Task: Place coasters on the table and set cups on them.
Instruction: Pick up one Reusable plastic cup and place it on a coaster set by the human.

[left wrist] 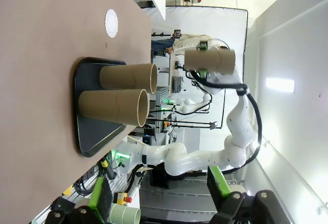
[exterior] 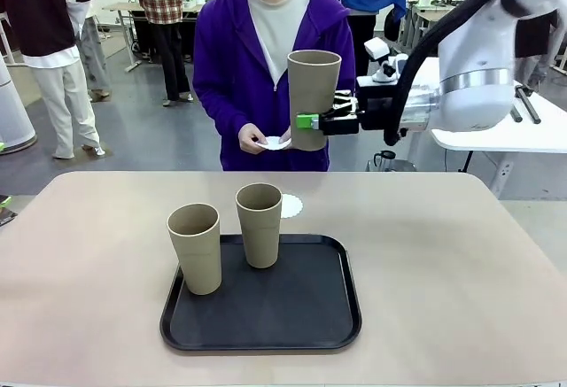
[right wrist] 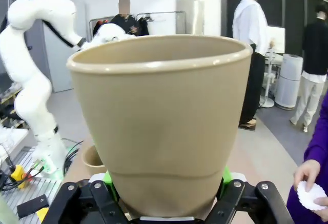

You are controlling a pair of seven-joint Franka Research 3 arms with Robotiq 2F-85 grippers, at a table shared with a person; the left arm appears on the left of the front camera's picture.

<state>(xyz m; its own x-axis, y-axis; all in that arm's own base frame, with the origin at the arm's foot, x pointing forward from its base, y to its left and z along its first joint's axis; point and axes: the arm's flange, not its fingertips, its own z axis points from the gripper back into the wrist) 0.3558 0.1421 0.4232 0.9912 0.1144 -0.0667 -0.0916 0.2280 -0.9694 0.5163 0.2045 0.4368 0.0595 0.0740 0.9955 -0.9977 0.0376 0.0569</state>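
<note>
Beige and tall, the raised cup [exterior: 314, 95] stands upright in the upper middle of the front view, well above the table [exterior: 443, 263]. Your right gripper [exterior: 312, 125] comes in from the picture's right, and its jaws are clamped on the lower part of that cup. In the right wrist view the green pads [right wrist: 107, 178] press its base from both sides. Two more cups [exterior: 195, 247] stand upright on the black tray [exterior: 310, 316] at lower centre, one at the tray's left side and the other just beside it at the back edge. One white coaster [exterior: 291, 205] lies flat on the table just behind the tray, with nothing on it. Across the table, the person's hand [exterior: 251, 138] holds another coaster [exterior: 275, 143] just left of the raised cup's base. Your left gripper [left wrist: 159, 190] shows at the bottom of the left wrist view, jaws spread wide with nothing between them.
</note>
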